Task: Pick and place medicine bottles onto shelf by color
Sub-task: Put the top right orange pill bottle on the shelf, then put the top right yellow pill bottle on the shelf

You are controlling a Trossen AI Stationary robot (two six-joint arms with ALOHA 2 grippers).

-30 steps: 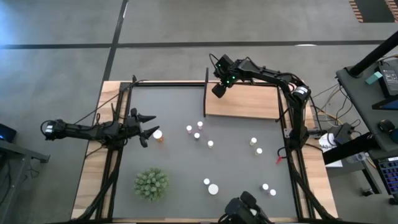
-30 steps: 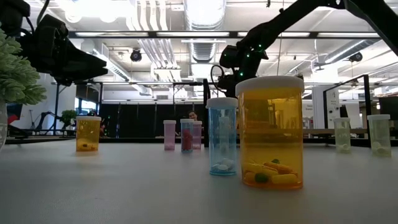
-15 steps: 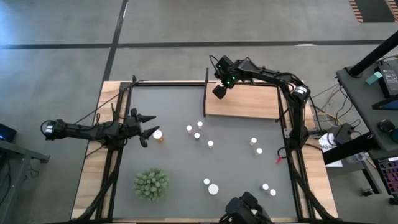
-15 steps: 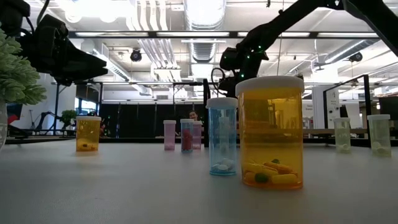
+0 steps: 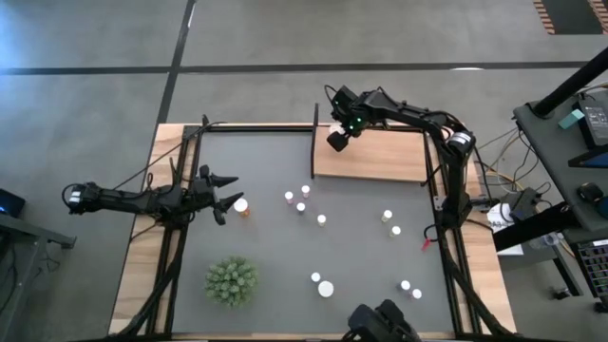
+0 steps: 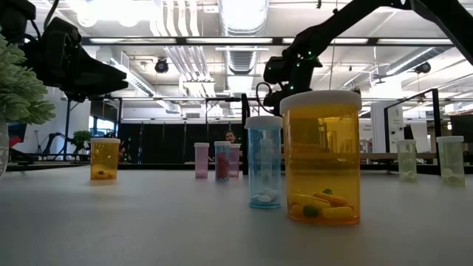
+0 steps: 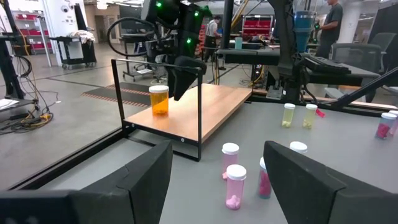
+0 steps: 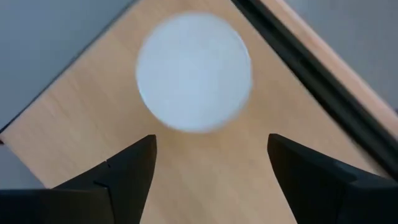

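Right wrist view shows your right gripper spread wide, fingers released, with an orange bottle's white cap between and beyond them. It stands free on the shelf. Your left gripper waits open beside another orange bottle.

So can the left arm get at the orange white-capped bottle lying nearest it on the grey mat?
Probably yes. The left gripper hovers open just beside the orange white-capped bottle, with bare grey mat around it and the other bottles farther off.
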